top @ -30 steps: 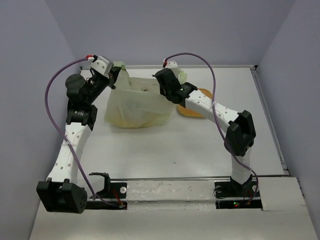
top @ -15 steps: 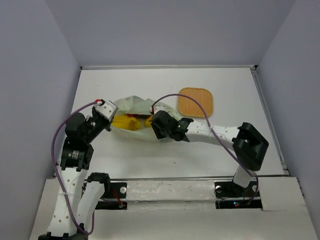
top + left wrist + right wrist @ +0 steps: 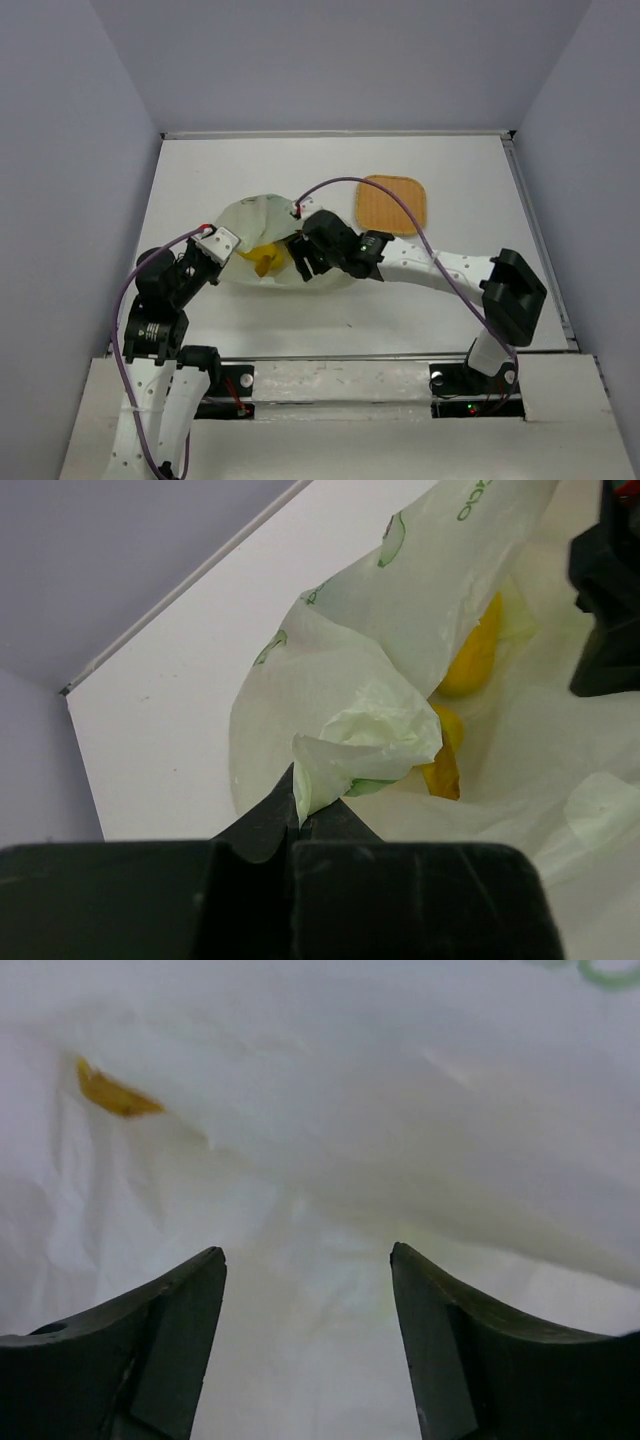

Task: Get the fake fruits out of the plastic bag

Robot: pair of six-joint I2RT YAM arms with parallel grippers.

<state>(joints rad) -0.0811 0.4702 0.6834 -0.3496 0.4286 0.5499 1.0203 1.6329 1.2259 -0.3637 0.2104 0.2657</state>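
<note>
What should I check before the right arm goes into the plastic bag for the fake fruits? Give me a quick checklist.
1. Left gripper pinching the plastic bag: ok, shut on a fold of its edge.
2. Right gripper ready to grasp: ok, jaws apart, nothing between them.
3. Fake fruits exposed: ok, yellow pieces show at the bag's mouth.
4. Right gripper lined up on a fruit: cannot tell, its camera shows mostly bag film, with one yellow-orange sliver off to the upper left.
5. Red ball cluster located: cannot tell, none visible in any view.
</note>
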